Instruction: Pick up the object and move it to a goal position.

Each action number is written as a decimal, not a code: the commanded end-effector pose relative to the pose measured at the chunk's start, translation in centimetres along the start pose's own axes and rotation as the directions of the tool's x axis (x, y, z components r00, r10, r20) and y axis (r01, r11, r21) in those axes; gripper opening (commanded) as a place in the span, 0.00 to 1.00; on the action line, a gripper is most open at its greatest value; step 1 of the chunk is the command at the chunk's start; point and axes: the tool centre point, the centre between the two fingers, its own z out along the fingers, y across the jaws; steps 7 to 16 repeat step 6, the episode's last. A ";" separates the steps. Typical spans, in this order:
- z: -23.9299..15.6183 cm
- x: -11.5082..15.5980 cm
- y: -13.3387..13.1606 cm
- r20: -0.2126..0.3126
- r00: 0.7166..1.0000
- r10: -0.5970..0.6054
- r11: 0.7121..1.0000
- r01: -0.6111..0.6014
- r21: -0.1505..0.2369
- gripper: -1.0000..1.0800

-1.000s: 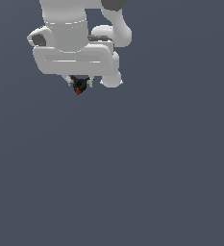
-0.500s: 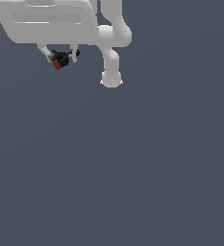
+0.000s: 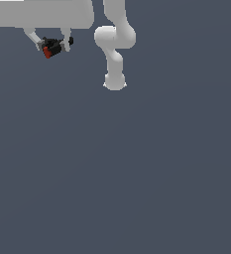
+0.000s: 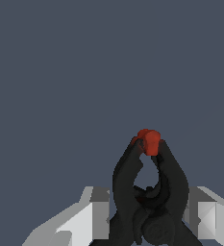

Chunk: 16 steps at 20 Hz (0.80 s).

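The object (image 3: 51, 46) is a tiny black clamp-like item with two curved prongs and a small red tip. It sits between the fingers of my white gripper (image 3: 52, 43) near the top of the exterior view's left. The gripper is shut on it and holds it off the grey floor. The wrist view shows the object (image 4: 149, 192) close up, its red tip (image 4: 148, 141) pointing away from the camera, a grey fingertip (image 4: 100, 211) on each side of it. The hand's body is partly cut off by the frame edge.
The arm's white links and base (image 3: 114, 82) stand at the top middle of the exterior view. Plain grey floor (image 3: 137, 173) fills the rest of both views.
The gripper has moved toward the exterior view's upper left with the object in it, and appears larger. The arm has unfolded, uncovering its base.
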 end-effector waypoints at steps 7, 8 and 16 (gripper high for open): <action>-0.3 0.1 0.1 0.000 1.000 0.000 1.000 0.000 0.000 0.00; -0.3 0.1 0.1 0.000 1.000 0.000 1.000 0.000 0.000 0.00; -0.3 0.1 0.1 0.000 1.000 0.000 1.000 0.000 0.000 0.00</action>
